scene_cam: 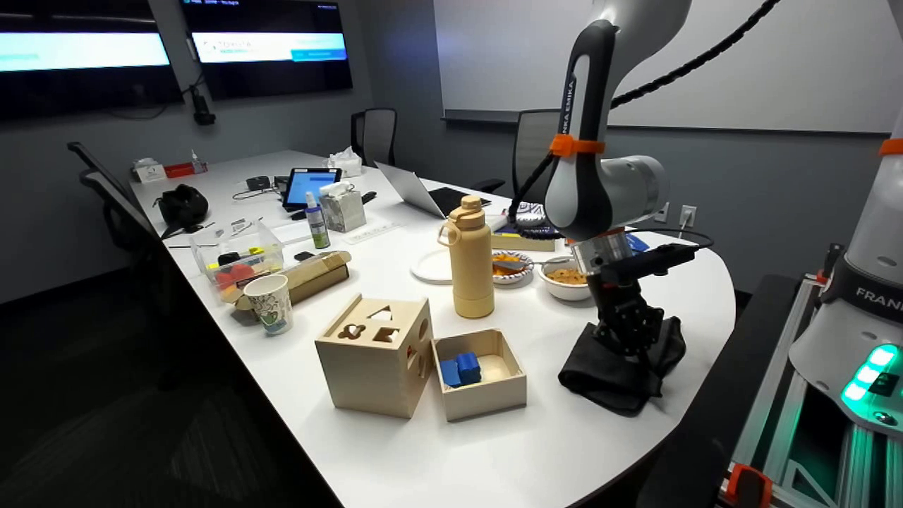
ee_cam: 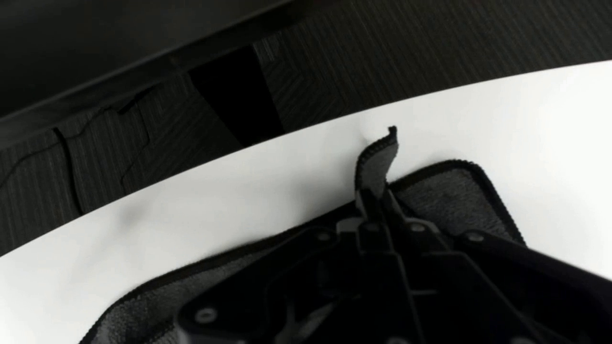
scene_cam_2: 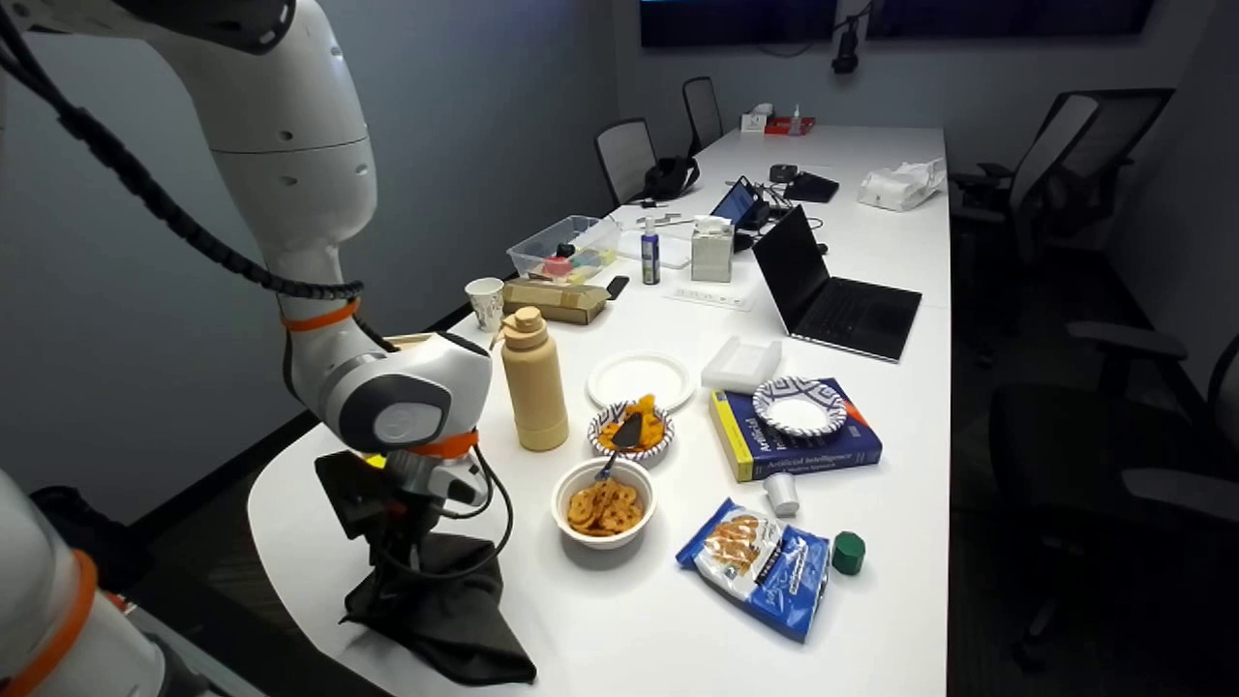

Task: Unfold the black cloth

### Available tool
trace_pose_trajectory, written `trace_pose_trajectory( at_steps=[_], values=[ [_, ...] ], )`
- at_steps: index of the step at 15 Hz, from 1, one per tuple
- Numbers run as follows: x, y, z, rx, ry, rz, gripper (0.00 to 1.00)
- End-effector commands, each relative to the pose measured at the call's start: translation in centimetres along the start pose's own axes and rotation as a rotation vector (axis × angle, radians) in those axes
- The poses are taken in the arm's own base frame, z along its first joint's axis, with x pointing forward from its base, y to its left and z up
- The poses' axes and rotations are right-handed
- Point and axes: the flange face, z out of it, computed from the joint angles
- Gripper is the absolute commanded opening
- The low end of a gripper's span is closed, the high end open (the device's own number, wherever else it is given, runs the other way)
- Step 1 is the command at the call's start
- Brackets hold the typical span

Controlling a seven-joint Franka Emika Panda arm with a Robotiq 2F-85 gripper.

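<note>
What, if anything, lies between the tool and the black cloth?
Nothing: in the wrist view, the tool is shut directly on the black cloth, with a small flap of it sticking out beyond the grip.

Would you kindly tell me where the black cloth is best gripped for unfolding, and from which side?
Probably by its thin stitched flap, pinched from above: the black cloth lies low on the table, while that flap pokes out of the gripper, which is closed on it and points downward.
</note>
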Motion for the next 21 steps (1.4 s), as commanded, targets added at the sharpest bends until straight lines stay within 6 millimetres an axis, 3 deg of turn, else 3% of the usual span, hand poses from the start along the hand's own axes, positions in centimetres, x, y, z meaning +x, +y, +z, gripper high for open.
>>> trace_pose_trajectory(
  at_steps=[1, 8, 21],
  values=[
    [-0.5, -0.4, -2.2, 0.013, 0.028, -0.005, 0.01],
    [1.1, -1.3, -5.3, 0.029, 0.101, 0.022, 0.01],
    [4.9, -2.9, -9.4, 0.073, 0.173, 0.003, 0.01]
  ],
)
